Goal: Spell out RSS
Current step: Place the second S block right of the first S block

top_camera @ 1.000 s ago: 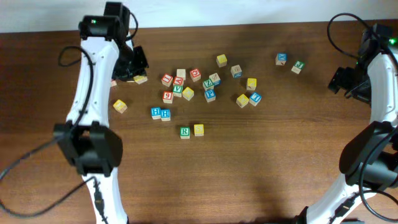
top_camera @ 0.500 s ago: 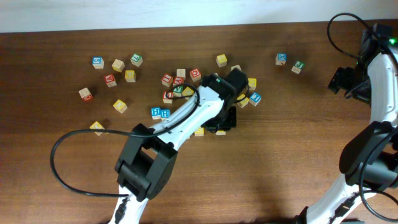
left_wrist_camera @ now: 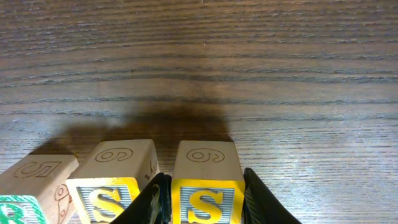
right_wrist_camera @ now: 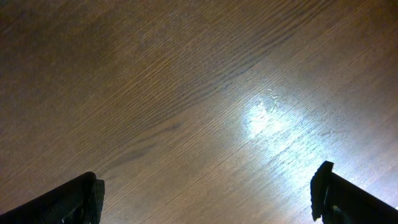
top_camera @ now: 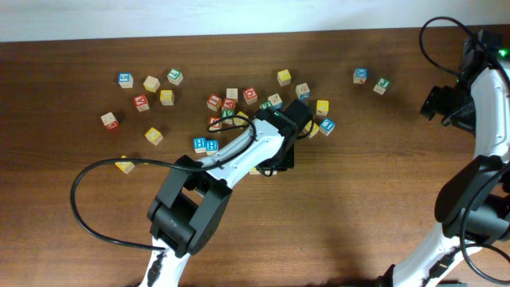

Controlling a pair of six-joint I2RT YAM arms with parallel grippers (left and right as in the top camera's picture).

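Note:
In the left wrist view my left gripper (left_wrist_camera: 205, 202) is shut on a yellow-faced S cube (left_wrist_camera: 206, 180), one black finger on each side. It stands right of a second yellow S cube (left_wrist_camera: 115, 180), close beside it. Left of that, the R cube (left_wrist_camera: 28, 183) shows a green corner at the frame edge. The three stand in a row on the wood. In the overhead view the left gripper (top_camera: 275, 159) covers this row. My right gripper (top_camera: 445, 102) is open and empty at the far right, over bare wood in the right wrist view (right_wrist_camera: 208, 193).
Two blue H cubes (top_camera: 205, 145) lie just left of my left arm. Several loose cubes are scattered behind it (top_camera: 249, 96) and at the back left (top_camera: 151, 84). A lone yellow cube (top_camera: 124, 165) lies at the left; a blue cube (top_camera: 361, 75) and a green one (top_camera: 382, 84) at the back right.
My left arm has swung from the back left to the middle of the table, then shifted slightly left in the last half second. The right arm has not moved.

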